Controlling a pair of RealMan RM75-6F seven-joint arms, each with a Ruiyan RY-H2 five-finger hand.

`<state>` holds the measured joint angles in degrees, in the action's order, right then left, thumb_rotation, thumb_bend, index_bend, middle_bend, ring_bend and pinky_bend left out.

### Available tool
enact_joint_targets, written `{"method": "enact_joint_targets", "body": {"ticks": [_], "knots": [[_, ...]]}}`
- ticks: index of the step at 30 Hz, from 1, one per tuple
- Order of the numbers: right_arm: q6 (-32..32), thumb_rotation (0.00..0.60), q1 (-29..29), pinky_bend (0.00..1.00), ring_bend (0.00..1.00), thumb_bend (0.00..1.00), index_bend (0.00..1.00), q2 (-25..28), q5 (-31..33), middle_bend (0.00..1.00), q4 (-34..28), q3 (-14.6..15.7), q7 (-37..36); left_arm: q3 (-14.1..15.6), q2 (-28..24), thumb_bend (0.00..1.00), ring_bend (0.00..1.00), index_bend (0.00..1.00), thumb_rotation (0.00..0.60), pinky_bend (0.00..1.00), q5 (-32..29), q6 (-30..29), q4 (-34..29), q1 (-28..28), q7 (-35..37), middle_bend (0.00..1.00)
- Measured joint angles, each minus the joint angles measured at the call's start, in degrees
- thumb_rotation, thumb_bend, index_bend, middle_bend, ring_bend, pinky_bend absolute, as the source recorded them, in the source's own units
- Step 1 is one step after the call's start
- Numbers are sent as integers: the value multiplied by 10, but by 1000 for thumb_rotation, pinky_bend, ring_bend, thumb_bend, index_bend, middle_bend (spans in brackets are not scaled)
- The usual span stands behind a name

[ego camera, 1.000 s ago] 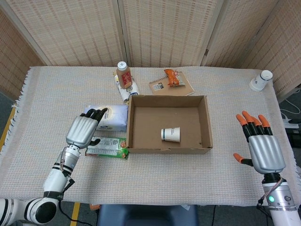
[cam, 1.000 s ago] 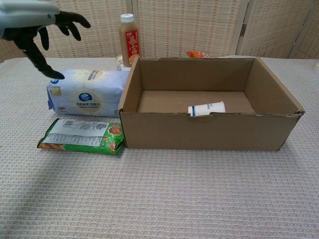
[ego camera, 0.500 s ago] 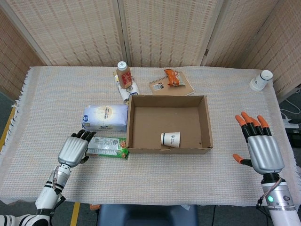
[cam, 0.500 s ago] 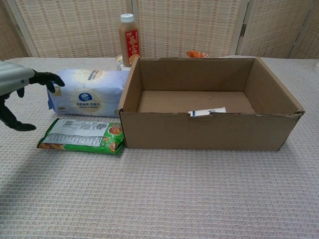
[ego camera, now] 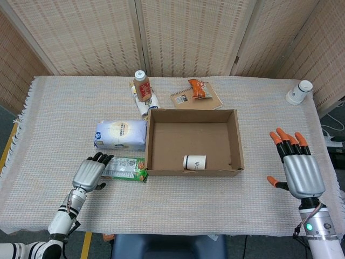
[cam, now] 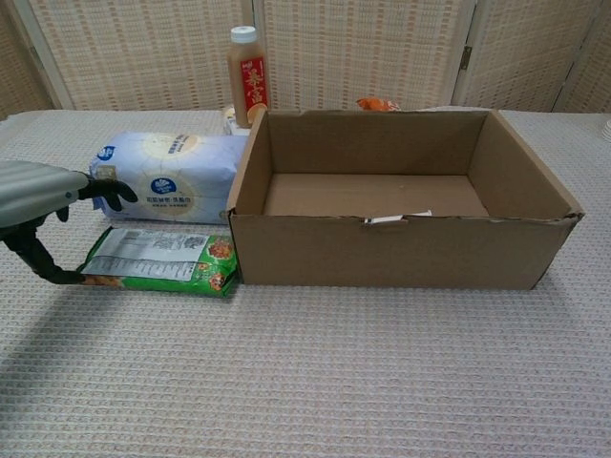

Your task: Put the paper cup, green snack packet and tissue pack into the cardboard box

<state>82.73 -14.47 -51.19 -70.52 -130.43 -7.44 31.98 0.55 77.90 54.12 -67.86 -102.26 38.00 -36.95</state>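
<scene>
The cup (ego camera: 194,162) lay in the box (ego camera: 235,141), near its front wall. The packet (ego camera: 125,168) lay left of the box, touching it; the tissue pack (ego camera: 121,135) lay just behind the packet.

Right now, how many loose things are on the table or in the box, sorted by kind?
Paper cups: 2, one in the cardboard box, one at the far right.
Bottles: 1.
Packets: 3, green, orange, white.
Tissue packs: 1.
Notebooks: 1.
Boxes: 1.
Total: 9.
</scene>
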Motion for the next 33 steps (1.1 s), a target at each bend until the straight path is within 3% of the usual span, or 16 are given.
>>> {"method": "enact_joint_targets", "body": {"ticks": [11, 33], "knots": [[-2, 600, -2, 0, 0, 74, 71, -2, 7, 0, 4, -1, 1, -23, 23, 192, 54, 133, 600, 284, -22, 38, 34, 12, 6, 167], [-4, 600, -6, 0, 0, 73, 67, -2, 18, 0, 6, -2, 0, -37, 68, 200, 82, 159, 600, 299, -48, 82, 109, 25, 8, 185]]}}
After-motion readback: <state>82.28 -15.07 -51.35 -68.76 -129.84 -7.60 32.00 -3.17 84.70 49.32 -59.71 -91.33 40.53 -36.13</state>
